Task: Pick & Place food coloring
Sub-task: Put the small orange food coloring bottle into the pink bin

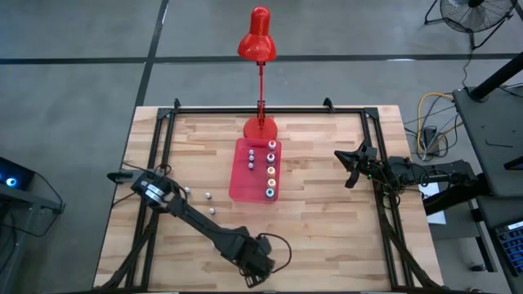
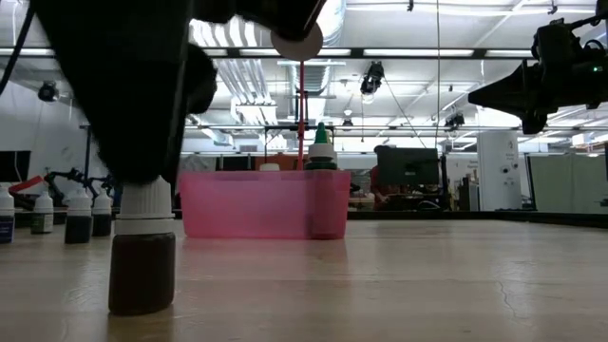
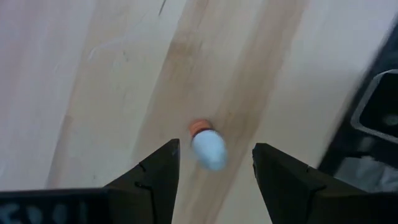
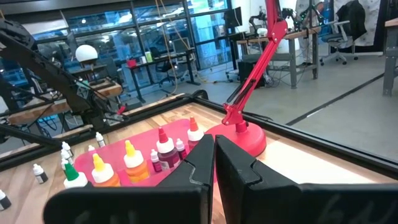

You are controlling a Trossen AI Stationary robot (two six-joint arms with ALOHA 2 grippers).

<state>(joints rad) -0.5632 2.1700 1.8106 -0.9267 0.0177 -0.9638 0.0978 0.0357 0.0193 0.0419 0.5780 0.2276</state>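
Observation:
A small food coloring bottle (image 3: 208,149) with a whitish cap and dark contents (image 2: 142,271) stands upright on the wooden table near its near edge. My left gripper (image 3: 216,147) hangs over it, pointing steeply down and open, one finger on each side of the cap with a gap on both sides. In the high view the gripper (image 1: 255,271) hides the bottle. My right gripper (image 4: 214,163) waits shut at the table's right side (image 1: 350,167), holding nothing. Bigger bottles with coloured caps (image 4: 132,163) stand in the red tray (image 1: 245,175).
Loose small bottles stand on the table left of the tray (image 1: 209,196) and show at the low view's left (image 2: 78,217). A red desk lamp (image 1: 260,126) stands behind the tray. A black frame (image 1: 159,131) runs along the table's edges.

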